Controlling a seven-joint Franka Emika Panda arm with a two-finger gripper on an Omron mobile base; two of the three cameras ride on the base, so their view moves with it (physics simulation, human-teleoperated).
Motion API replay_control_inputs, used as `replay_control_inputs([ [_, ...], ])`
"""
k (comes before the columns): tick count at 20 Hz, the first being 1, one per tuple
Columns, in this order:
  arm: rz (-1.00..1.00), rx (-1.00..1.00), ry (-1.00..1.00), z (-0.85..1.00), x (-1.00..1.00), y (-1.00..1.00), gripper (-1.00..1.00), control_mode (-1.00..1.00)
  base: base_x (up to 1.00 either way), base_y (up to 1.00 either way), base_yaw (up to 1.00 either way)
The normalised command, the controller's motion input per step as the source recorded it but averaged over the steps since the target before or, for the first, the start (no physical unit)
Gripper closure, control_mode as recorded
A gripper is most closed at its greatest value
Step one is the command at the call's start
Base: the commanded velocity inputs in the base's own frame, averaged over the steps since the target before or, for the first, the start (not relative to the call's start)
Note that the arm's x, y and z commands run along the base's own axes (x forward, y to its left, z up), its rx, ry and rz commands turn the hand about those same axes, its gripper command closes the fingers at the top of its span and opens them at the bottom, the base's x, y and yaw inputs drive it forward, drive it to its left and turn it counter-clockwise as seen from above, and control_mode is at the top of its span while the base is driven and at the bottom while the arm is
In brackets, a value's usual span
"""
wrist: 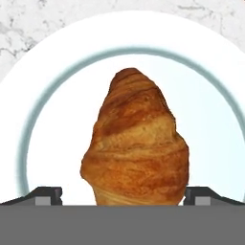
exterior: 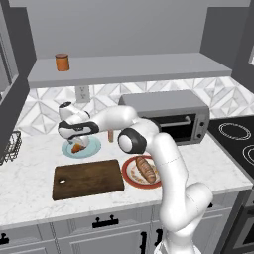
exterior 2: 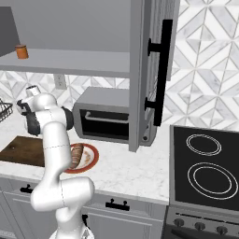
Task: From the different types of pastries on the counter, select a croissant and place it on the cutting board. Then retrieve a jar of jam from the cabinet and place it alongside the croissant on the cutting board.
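The hand (wrist: 122, 194), fingers spread wide either side of the croissant (wrist: 135, 146) on its light blue plate (wrist: 57, 129) at centre frame, has not gripped yet, the cutting board (exterior: 88, 178) at lower left is bare, and the jar of jam (exterior: 62, 62) sits on the cabinet shelf (exterior: 149, 67), upper left.

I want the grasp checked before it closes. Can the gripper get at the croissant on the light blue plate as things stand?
Probably yes. The gripper is open, one fingertip either side of the croissant, which lies alone on the light blue plate with nothing between.
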Motion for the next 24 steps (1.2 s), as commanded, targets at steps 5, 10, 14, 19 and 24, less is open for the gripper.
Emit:
replay_control_inputs([
  [5, 0.0, 0.0, 0.05, -0.89, 0.0, -0.14, 1.0, -1.0, 0.0, 0.0, 0.0],
  [10, 0.0, -0.03, 0.18, -1.0, -0.19, -0.24, 1.0, -1.0, 0.0, 0.0, 0.0],
  [14, 0.0, 0.0, 0.08, -0.64, -0.26, -0.45, 1.0, -1.0, 0.0, 0.0, 0.0],
  [19, 0.0, 0.09, -0.08, 0.39, -0.26, -0.05, 1.0, -1.0, 0.0, 0.0, 0.0],
  [24, 0.0, 0.03, -0.14, 0.12, -0.73, 0.01, 1.0, -1.0, 0.0, 0.0, 0.0],
])
